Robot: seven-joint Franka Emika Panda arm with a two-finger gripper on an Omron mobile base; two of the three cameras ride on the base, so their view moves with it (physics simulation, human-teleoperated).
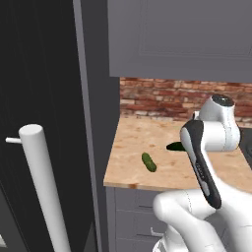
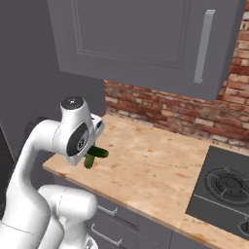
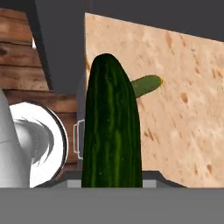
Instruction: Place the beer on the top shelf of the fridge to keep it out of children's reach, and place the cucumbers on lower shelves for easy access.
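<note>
Your gripper is pinching one cucumber lifted clear of the wooden counter (ready, I judge, to carry left to the fridge), while the other cucumber lies on the counter nearby.

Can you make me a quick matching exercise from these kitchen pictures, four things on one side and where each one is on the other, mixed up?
Things:
1. held cucumber
2. second cucumber
3. fridge door handle
4. stove burner

Places:
A. lying loose on the wooden counter
B. set into the counter's right end
C. clamped in the gripper
D. on the dark door left of the counter

Pairs: 1-C, 2-A, 3-D, 4-B
</note>
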